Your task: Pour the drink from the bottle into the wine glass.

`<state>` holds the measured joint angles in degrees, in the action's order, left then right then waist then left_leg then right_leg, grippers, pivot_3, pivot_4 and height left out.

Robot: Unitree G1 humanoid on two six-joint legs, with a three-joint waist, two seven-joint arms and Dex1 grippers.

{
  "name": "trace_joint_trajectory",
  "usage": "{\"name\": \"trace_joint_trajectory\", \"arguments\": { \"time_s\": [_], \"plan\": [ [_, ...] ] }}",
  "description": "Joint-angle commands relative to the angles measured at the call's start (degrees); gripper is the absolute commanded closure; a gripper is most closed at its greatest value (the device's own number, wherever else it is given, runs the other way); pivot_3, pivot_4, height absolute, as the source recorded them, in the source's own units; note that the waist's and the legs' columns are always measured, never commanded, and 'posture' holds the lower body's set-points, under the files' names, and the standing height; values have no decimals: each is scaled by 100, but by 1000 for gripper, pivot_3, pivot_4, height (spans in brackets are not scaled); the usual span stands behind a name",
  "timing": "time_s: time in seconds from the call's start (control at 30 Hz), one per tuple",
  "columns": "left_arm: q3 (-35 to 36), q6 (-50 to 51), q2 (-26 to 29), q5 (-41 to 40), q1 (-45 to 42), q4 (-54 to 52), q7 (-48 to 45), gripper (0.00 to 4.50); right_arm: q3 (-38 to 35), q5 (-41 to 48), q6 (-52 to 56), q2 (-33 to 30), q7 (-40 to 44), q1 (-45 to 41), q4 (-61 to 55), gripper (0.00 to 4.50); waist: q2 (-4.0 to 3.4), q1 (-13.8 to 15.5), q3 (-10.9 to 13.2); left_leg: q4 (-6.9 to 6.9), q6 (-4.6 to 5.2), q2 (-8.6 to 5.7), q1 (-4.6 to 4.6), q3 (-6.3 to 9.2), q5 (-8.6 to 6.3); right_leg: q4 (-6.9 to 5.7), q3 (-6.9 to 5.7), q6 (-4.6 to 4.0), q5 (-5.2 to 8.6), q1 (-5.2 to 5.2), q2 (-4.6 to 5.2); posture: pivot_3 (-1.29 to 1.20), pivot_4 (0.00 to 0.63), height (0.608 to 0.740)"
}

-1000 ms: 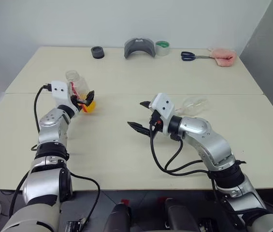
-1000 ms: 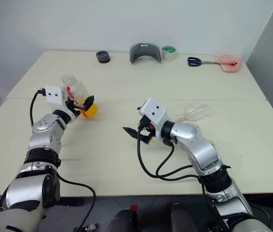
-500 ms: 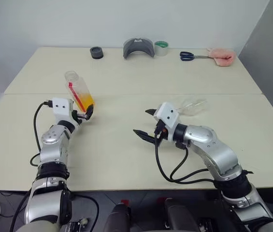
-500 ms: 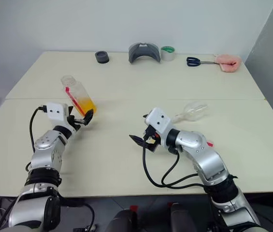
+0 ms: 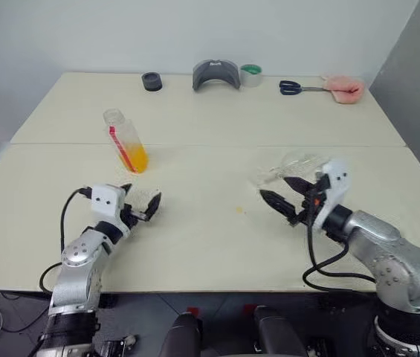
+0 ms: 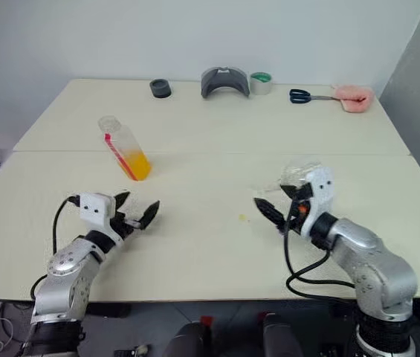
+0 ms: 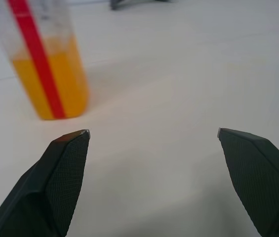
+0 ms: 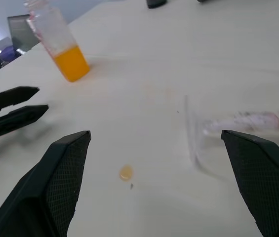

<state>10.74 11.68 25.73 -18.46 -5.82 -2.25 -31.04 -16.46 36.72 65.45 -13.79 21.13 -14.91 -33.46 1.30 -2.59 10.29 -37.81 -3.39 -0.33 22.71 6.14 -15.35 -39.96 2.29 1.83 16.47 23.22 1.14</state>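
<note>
On the bench point(image 5: 195, 245) the bottle point(image 5: 126, 142) stands upright, cap off, drink point(image 5: 133, 158) low in it — well ahead of the left hand point(image 5: 144, 208), whose fingers are spread and empty. Wine glass point(image 5: 293, 165) lies on its side just beyond the right hand point(image 5: 282, 193), also spread, holding nothing. A small orange drop point(image 5: 239, 210) sits between the hands. My read: the glass needs righting first — grip the stem, stand it on its foot, then bring the bottle over and tilt slowly.
</note>
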Motion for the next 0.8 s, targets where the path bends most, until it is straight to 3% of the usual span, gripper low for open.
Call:
{"name": "trace_joint_trajectory", "arguments": {
  "time_s": [0.03, 0.2, 0.33, 0.8],
  "plan": [
    [-173, 285, 275, -419, -184, -600, -667, 28, -678, 656, 610, 623, -719, -355, 242, 0, -6, -16, 1, 4, 0, 2, -3, -1, 0, -3, 2, -1, 0, 0, -3, 0, 150, 740],
    [-544, 662, 793, -749, -604, -844, -1726, 28, -1194, 908, 623, 1653, -1712, -1003, 1137, 0, -13, -56, 1, 7, 0, 1, -7, -7, 0, -3, 4, -1, 1, 0, -7, 0, 150, 740],
    [-729, 829, 1061, -876, -881, -890, -2252, 28, -1559, 1026, 389, 1958, -2214, -1415, 1788, 0, -15, -63, 1, 9, 0, -2, -6, -7, 0, -2, 5, -1, 1, 2, -5, 0, 150, 740],
    [-882, 552, 1014, -729, -1040, -590, -2611, 28, -1725, 1486, -185, 1966, -2843, -1685, 2605, 0, -21, -71, 3, 11, 1, -1, -6, -8, 0, -1, 6, -1, 1, 3, -5, 0, 150, 740]
  ]
}}
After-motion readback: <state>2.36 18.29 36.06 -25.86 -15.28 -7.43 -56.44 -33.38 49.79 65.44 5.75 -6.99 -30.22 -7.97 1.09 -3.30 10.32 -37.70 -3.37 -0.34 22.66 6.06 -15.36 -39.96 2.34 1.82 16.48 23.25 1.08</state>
